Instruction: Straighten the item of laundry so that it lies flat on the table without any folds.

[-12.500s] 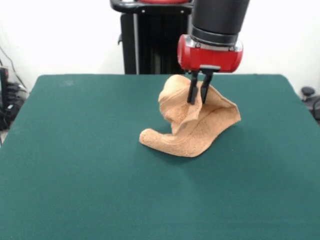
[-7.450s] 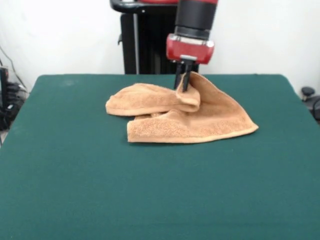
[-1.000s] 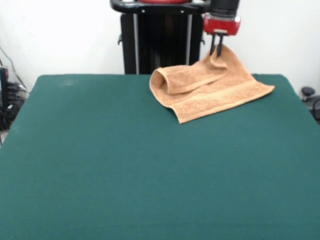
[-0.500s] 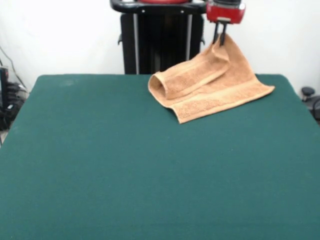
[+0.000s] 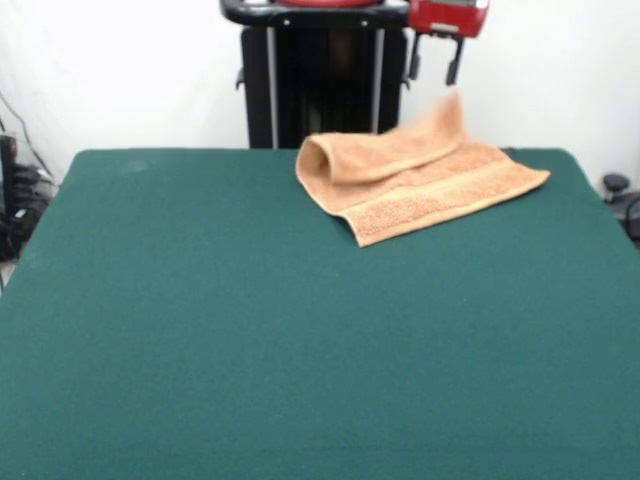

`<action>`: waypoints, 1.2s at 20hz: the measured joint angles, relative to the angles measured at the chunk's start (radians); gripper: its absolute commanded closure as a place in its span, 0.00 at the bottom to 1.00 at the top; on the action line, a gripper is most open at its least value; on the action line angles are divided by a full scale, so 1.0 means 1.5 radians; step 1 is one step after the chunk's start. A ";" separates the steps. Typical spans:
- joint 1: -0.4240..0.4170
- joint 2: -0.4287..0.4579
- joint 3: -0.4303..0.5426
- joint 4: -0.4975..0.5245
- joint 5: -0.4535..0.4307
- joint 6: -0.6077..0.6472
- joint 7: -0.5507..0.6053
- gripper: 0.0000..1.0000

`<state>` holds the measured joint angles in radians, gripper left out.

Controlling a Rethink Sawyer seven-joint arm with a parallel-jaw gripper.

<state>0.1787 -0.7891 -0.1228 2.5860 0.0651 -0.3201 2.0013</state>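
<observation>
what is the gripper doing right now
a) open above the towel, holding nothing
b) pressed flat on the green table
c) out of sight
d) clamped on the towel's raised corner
a: the gripper hangs with its fingers spread and a clear gap above the towel, whose raised corner stands free below it.

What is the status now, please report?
Gripper open, above the towel, not touching. Towel at the table far edge, still folded, one corner falling. Nothing in the way.

The gripper hangs spread apart above the folded towel lying on the table's far side.
</observation>
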 measured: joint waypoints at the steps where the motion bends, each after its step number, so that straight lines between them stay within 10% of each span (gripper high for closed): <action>1: 0.005 0.000 -0.005 0.000 0.000 0.000 0.000 0.00; 24: 0.008 -0.046 -0.045 -0.028 -0.001 0.044 0.000 0.00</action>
<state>0.1914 -0.8574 -0.1897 2.5440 0.0642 -0.2547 2.0013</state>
